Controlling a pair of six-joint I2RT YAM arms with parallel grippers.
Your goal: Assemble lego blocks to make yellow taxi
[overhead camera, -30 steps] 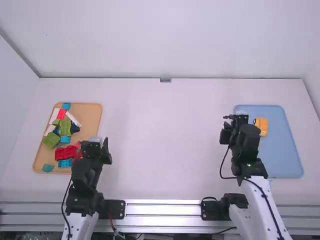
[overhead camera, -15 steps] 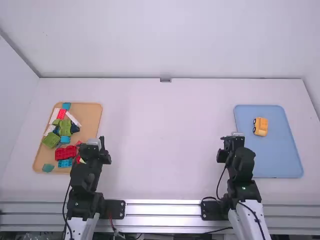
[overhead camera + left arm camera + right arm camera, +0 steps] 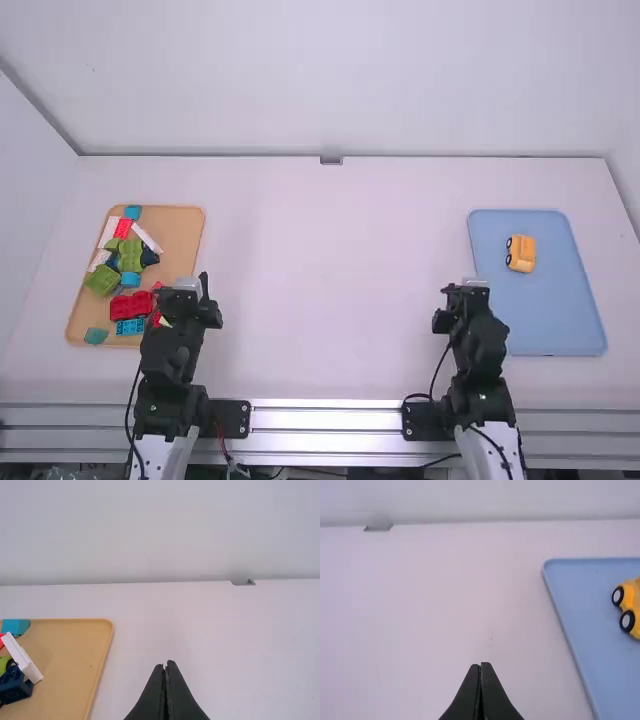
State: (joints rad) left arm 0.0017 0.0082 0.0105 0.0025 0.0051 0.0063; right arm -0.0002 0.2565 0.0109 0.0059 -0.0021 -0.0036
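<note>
A yellow toy taxi with black wheels rests on the blue tray at the table's right; the right wrist view has part of the taxi at its edge. Near its base, to the left of that tray, the right gripper is apart from the taxi; its fingertips meet with nothing between them. Beside the tan tray's right edge is the left gripper, and its fingertips are together too. Loose blocks, such as a red block and a green block, lie on the tan tray.
The tan tray lies at the table's left, partly behind the left arm. A wall rises behind the table's far edge, where a small grey bracket sits. Metal rails run along the near edge.
My right arm has drawn back toward its base and left, away from the taxi and blue tray, uncovering both. The left gripper has shifted only slightly. The taxi has stayed in place.
</note>
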